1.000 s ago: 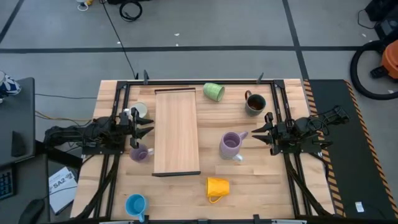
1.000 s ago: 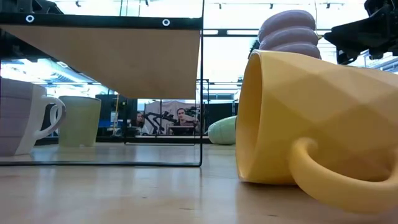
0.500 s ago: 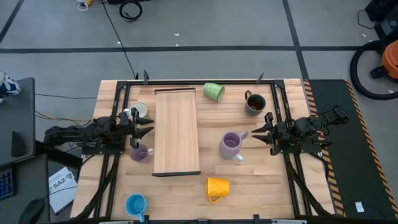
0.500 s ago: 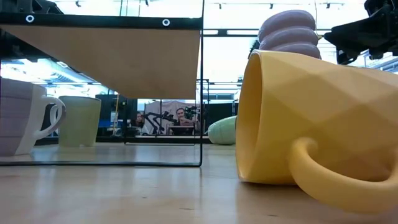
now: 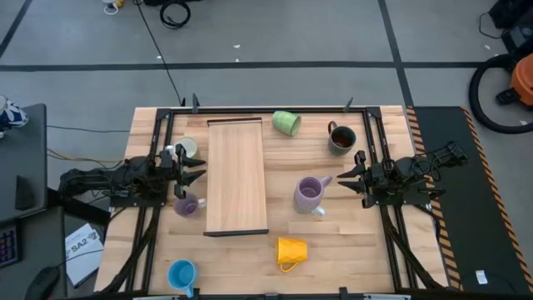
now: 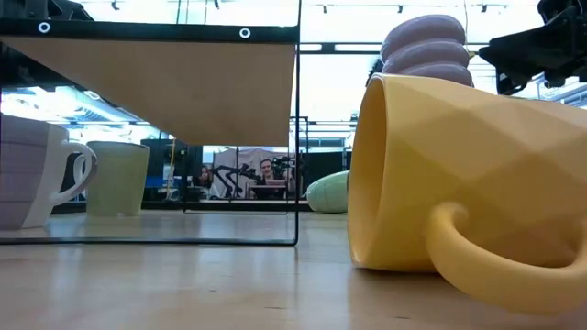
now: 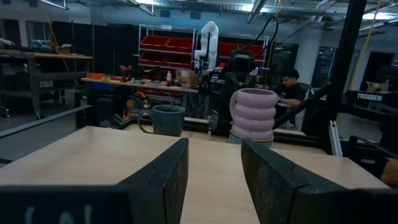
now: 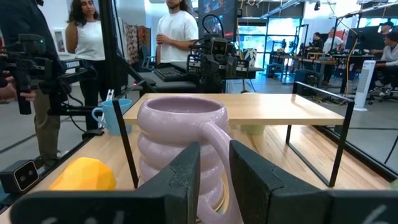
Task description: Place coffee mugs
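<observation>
- Between the earlier pictures and now nothing has changed: both arms and all mugs stay where they were. My judgement is that the task has not really started and no mug is placed yet.
- The right gripper (image 5: pixel 356 177) is open, its fingers spread, and it holds nothing. The big lavender mug (image 5: pixel 309 194) stands upright just in front of the fingertips, with its handle turned toward them, as the right wrist view shows (image 8: pixel 180 152).
- The left gripper (image 5: pixel 194 176) is also open and empty. A small purple mug (image 5: pixel 186 205) stands just beside its fingers, and a white mug (image 5: pixel 186 147) is near on their other side.
- The wooden shelf (image 5: pixel 237 177) stands on thin black legs between the two grippers, and its top carries no mug.
- The other mugs are well apart from both grippers: the green mug (image 5: pixel 286 122) lies on its side, the dark mug (image 5: pixel 341 139) stands upright, the yellow mug (image 5: pixel 291 251) lies on its side, and the blue mug (image 5: pixel 181 274) is at the table's near edge.
- The next step is probably that the right gripper closes on the lavender mug, because it is already lined up with the handle.
</observation>
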Available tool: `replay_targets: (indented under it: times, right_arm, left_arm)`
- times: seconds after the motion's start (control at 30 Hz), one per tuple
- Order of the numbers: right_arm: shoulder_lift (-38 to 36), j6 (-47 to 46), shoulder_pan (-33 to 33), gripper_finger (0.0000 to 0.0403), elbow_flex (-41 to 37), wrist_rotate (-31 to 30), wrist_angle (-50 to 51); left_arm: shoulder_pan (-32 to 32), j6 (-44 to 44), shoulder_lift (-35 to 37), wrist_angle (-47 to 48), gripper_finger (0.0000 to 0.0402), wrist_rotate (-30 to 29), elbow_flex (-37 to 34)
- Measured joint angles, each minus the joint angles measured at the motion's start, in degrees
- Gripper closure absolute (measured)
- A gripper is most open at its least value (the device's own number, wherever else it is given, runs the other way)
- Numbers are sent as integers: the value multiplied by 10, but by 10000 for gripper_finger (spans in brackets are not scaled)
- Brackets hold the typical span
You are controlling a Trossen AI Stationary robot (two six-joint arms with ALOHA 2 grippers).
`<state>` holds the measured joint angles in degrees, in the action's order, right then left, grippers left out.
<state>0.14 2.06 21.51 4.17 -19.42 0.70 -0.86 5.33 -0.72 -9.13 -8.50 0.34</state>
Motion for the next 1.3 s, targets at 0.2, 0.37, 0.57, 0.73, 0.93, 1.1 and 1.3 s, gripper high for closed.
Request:
replay_targets:
  times: [0.2,0.37,0.57,0.73,0.93,1.1,1.3]
  right_arm:
    - [0,-51,0,299,0,-22,-43]
    - [0,-76,0,256,0,-17,-69]
    - [1,-89,0,187,15,-31,-71]
    - [19,-91,0,146,50,-49,-65]
    - [79,-64,0,134,115,-50,11]
    - [148,-59,0,135,159,-64,57]
    - [221,-51,-18,135,198,-74,99]
  left_arm:
    - [0,0,0,0,246,0,0]
    - [0,0,0,0,246,0,0]
    - [0,0,0,0,246,0,0]
    - [0,0,0,0,246,0,0]
    - [0,0,0,0,246,0,0]
    - [0,0,0,0,246,0,0]
    - [0,0,0,0,246,0,0]
